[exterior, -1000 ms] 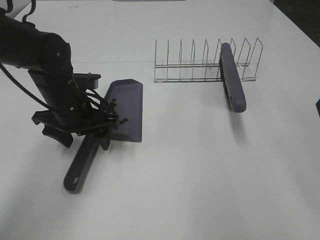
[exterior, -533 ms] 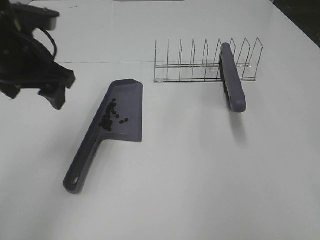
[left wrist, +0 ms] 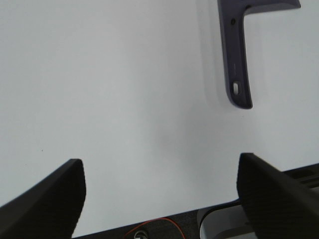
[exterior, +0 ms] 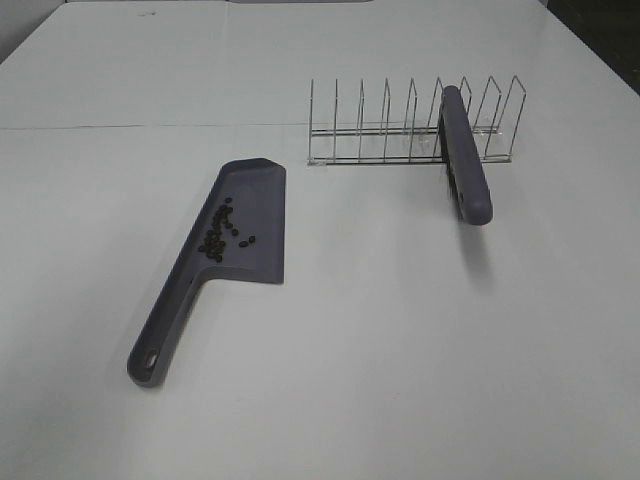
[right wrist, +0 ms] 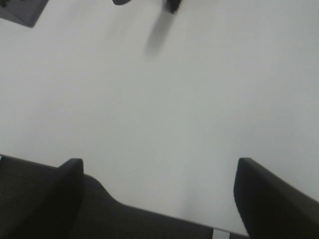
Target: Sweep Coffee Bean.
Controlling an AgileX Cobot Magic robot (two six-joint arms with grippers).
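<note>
A grey-purple dustpan (exterior: 245, 222) lies flat on the white table (exterior: 400, 330), its handle (exterior: 165, 325) pointing to the front left. Several small dark coffee beans (exterior: 220, 232) lie in a loose cluster on the pan near its handle side. A grey-purple brush (exterior: 465, 165) leans in a wire rack (exterior: 410, 128) at the back right. Neither arm shows in the high view. My left gripper (left wrist: 159, 184) is open and empty, with the dustpan handle (left wrist: 237, 59) beyond it. My right gripper (right wrist: 157, 186) is open and empty over bare table.
The wire rack stands at the back right with several upright dividers. In the right wrist view a corner of the dustpan (right wrist: 22, 11) and the dark brush end (right wrist: 172, 5) show at the frame's edge. Bare white table lies under the right gripper.
My left arm, which was over the dustpan's handle a second ago, has lifted away to the back left and left the high view. The dustpan and beans stay in place.
</note>
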